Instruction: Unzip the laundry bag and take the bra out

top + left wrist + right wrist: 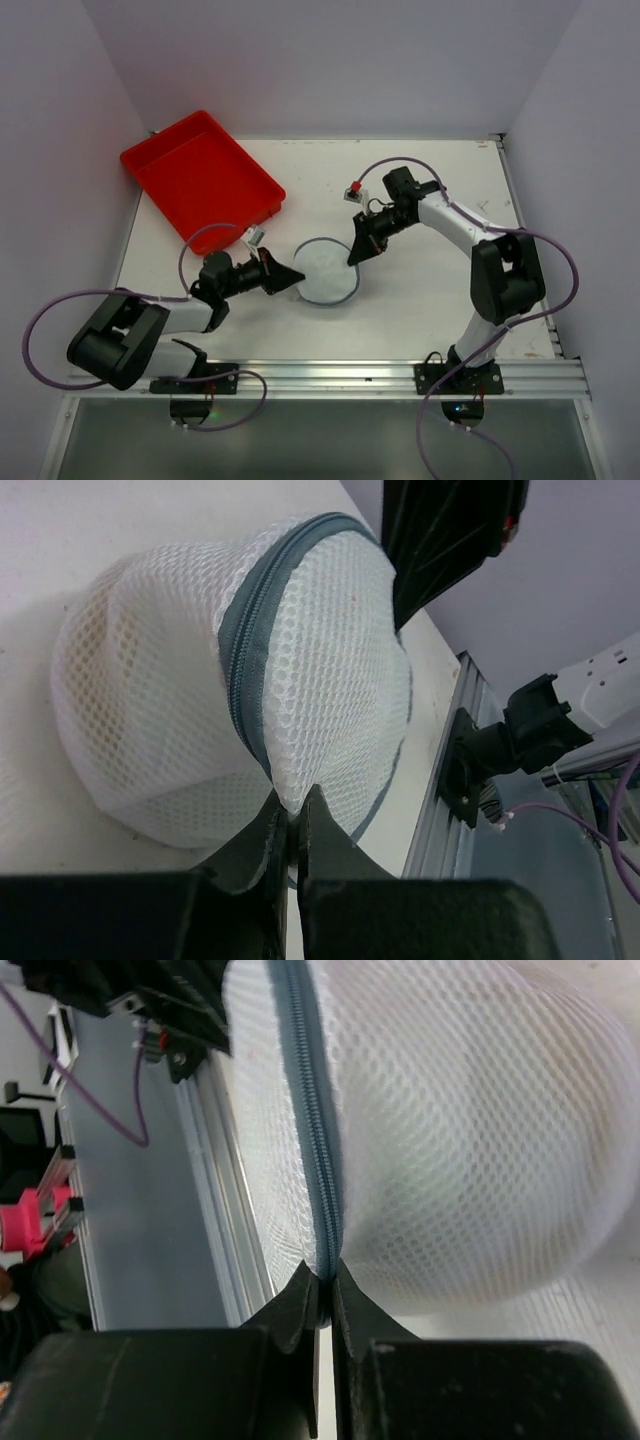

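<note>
The laundry bag (327, 272) sits mid-tabletop (420, 300) between the two arms. Every bit of its zip (240, 650) we can see is closed, so we'd say basically nothing's done yet: no bra out. The left claw (297, 825) is pinched nearly shut on a fold of mesh at the bag's edge. The right claw (326, 1290) is clamped on the zip line on the opposite side, maybe on the pull, though we can't tell, so the whole unzip and the pull-out are left.
</note>
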Robot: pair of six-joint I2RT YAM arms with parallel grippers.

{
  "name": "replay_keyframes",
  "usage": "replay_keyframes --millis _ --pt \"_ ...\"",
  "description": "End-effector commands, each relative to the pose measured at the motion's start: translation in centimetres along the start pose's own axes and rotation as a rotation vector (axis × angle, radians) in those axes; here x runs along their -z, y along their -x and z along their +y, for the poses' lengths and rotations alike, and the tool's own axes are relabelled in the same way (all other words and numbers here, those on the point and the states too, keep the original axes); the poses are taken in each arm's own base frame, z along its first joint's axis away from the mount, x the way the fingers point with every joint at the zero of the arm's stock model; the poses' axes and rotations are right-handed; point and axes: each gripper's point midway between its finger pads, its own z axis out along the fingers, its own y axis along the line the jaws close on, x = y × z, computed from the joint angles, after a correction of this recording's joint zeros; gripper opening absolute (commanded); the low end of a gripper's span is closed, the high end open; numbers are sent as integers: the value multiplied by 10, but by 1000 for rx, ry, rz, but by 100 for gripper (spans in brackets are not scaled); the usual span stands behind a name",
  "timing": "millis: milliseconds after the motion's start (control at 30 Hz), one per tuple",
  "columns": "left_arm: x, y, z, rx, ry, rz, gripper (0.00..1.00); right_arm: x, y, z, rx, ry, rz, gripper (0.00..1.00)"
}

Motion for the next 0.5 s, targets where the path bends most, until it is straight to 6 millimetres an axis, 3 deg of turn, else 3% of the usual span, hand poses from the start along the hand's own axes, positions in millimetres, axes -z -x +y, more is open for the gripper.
replay_keyframes --millis 0,100,133,167,200,267,300,333,400,433,467 --pt "0 27 -28 -24 -62 -54 0 13 30 0 58 -139 -111 6" --pt "5 43 -30 32 7 -109 0 28 45 -14 54 -310 -187 31" --pt "6 46 -31 65 22 -120 0 37 49 -6 33 -349 -233 48" --pt "8 41 -26 111 65 -105 0 44 53 -7 38 -401 -271 55" --pt "10 55 -28 117 91 -159 0 58 65 -16 -2 -513 -355 60" --pt "12 52 -24 197 147 -160 0 77 66 -7 4 -607 -457 71" --pt "13 62 -26 239 169 -207 0 87 65 -16 -40 -697 -520 73" --pt "14 62 -25 273 187 -220 0 99 69 0 -18 -720 -589 75" --pt "15 65 -23 330 213 -249 0 95 74 22 29 -713 -656 77" --pt "14 65 -25 380 215 -252 0 92 67 22 -3 -748 -685 77" --pt "13 62 -23 409 236 -244 0 81 68 47 39 -703 -710 77"
